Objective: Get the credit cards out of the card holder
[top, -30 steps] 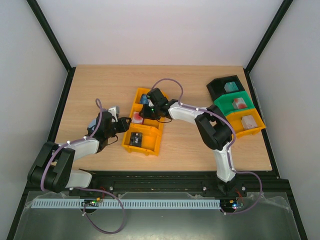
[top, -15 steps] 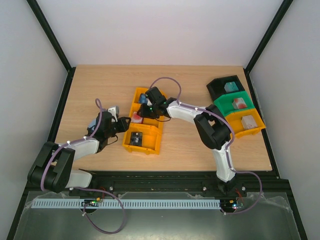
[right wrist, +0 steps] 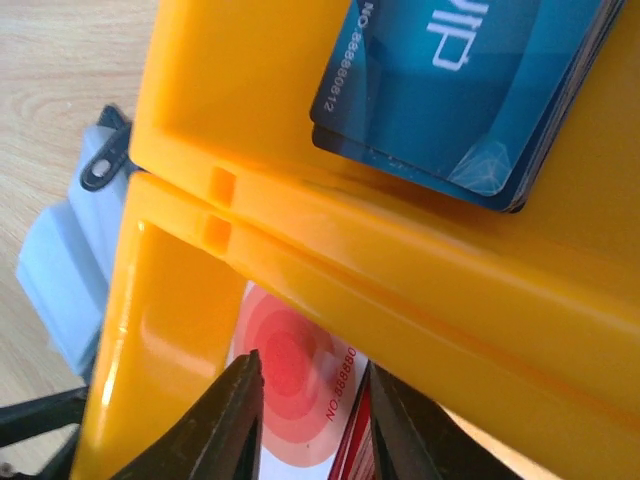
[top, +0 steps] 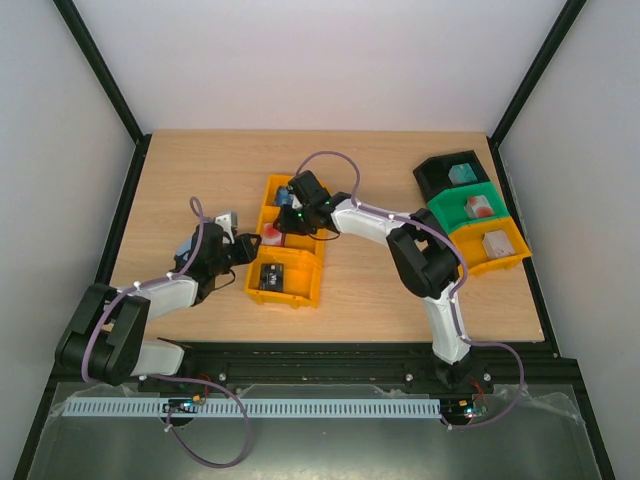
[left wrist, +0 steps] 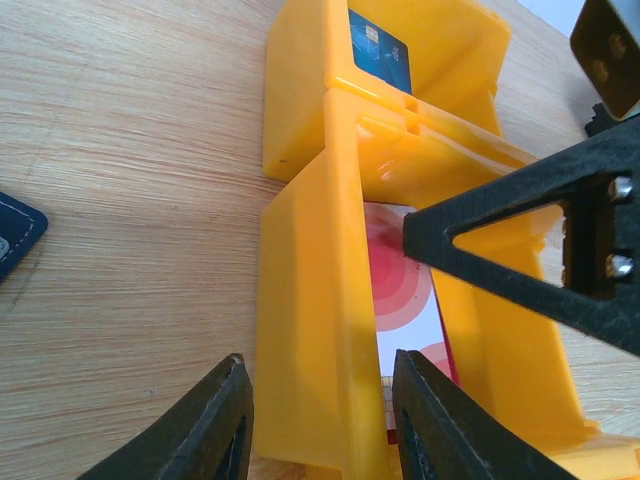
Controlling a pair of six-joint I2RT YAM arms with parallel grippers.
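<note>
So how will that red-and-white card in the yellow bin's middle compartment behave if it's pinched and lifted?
The red-and-white card looks thin and flat, so it is probably light and stiff rather than floppy. Its smooth printed face may slip when pinched. It sits low between the walls of the yellow bin, so getting an edge could be awkward.

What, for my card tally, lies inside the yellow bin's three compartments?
Far: stacked blue cards. Middle: stacked cards, the top one red-and-white, partly covered by the right fingers. Near: one dark card. Anything beneath these is covered.
</note>
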